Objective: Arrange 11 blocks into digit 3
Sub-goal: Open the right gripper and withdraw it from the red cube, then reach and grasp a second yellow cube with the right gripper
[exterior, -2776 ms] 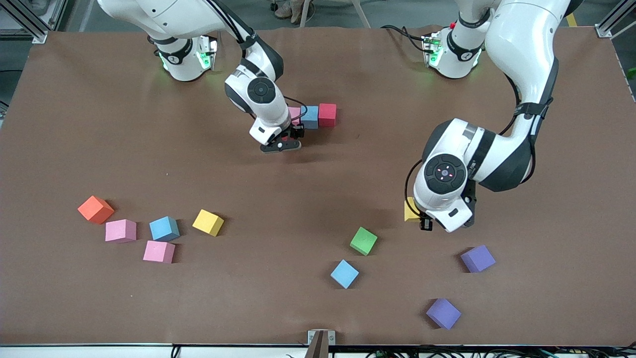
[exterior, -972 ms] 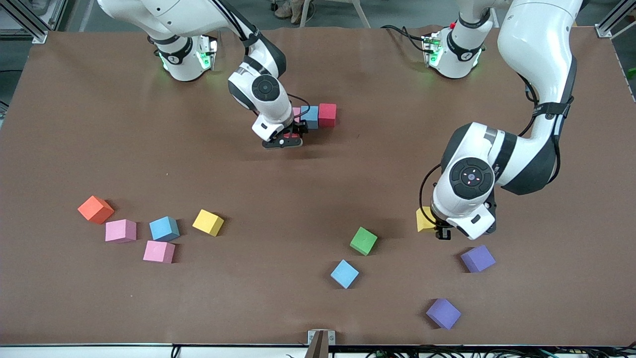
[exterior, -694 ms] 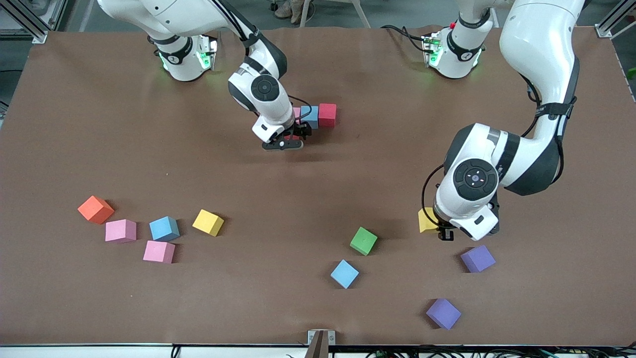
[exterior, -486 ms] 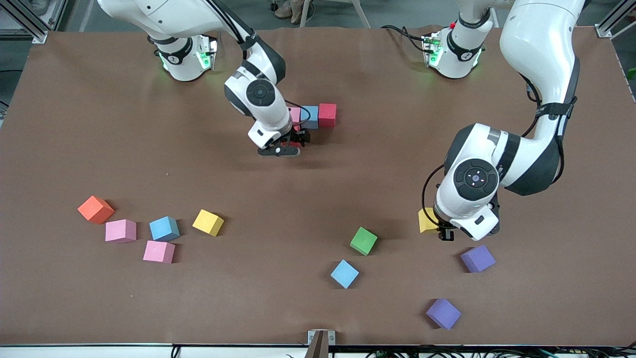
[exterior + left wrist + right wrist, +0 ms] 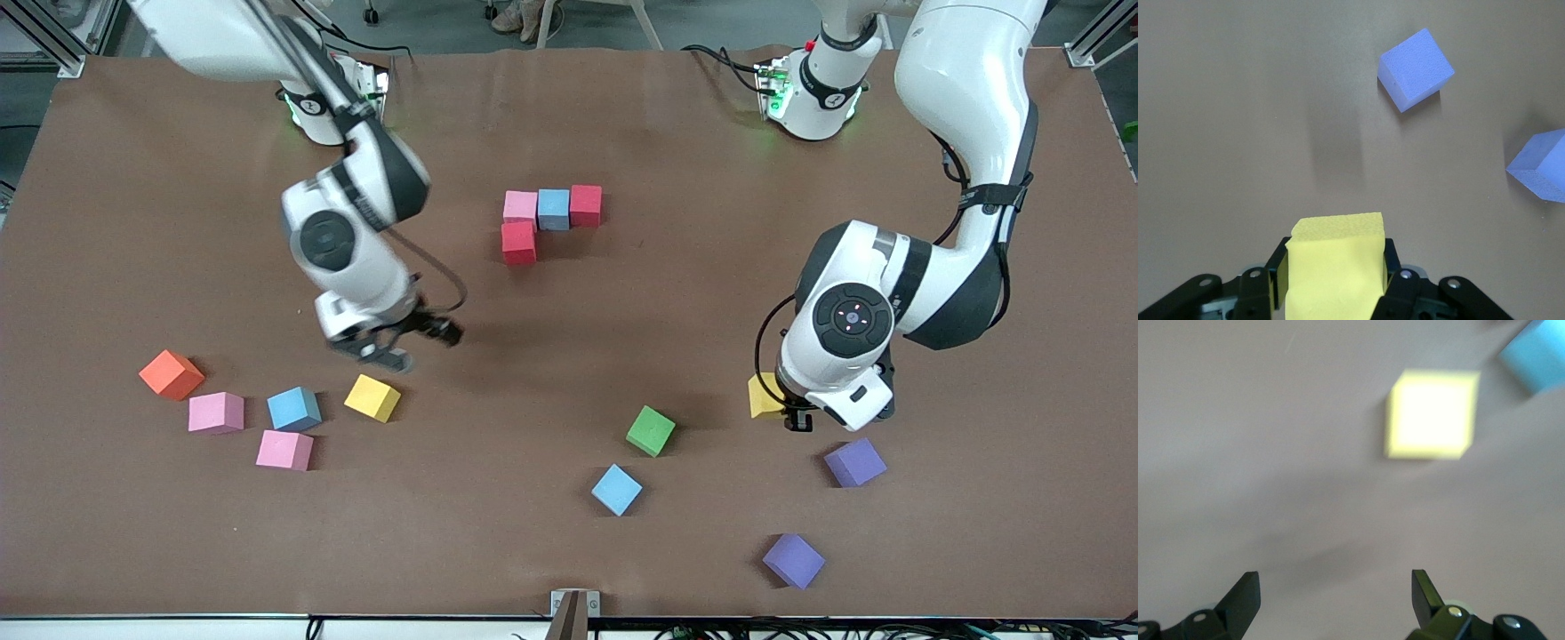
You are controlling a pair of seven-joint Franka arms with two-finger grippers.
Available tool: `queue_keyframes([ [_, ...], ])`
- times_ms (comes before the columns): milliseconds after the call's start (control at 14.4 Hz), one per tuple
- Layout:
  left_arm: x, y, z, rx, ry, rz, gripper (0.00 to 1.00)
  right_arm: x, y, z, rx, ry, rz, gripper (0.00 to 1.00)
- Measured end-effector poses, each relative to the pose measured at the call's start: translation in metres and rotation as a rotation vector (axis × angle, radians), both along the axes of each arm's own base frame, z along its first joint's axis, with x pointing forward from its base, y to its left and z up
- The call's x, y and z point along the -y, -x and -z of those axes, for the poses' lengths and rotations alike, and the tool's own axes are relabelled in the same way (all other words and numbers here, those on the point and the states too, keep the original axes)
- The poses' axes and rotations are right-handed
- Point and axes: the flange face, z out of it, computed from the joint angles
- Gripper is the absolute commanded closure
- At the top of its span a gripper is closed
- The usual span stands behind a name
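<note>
Left gripper (image 5: 1331, 293) clamps a yellow cube (image 5: 1335, 263) for the digit (image 5: 542, 218); right gripper (image 5: 1335, 593), jaws apart, is still moving towards another block (image 5: 1431, 413) to grab.

Brown table (image 5: 133, 222); scattered foam cubes (image 5: 373, 397); four-cube cluster (image 5: 551, 209)

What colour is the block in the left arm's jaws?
Yellow. The held block shows best in the left wrist view, clamped in the left gripper.
</note>
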Motion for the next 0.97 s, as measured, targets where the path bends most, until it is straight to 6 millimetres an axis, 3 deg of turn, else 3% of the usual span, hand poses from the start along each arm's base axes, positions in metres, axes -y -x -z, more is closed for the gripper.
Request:
queue_keyframes([
  [139, 0.000, 0.000, 0.000, 0.002, 0.001, 0.000, 0.78, 0.043, -0.026, 0.001, 0.014, 0.001, 0.034, 0.00],
  [278, 0.000, 0.000, 0.000, 0.002, 0.001, 0.000, 0.78, 0.067, -0.040, 0.013, 0.013, -0.006, 0.059, 0.00],
  [694, 0.000, 0.000, 0.000, 0.003, 0.002, 0.000, 0.78, 0.079, -0.063, 0.061, -0.017, -0.018, 0.047, 0.00],
  [972, 0.000, 0.000, 0.000, 0.003, 0.002, 0.001, 0.78, 0.092, -0.066, 0.087, -0.046, -0.006, 0.002, 0.00],
])
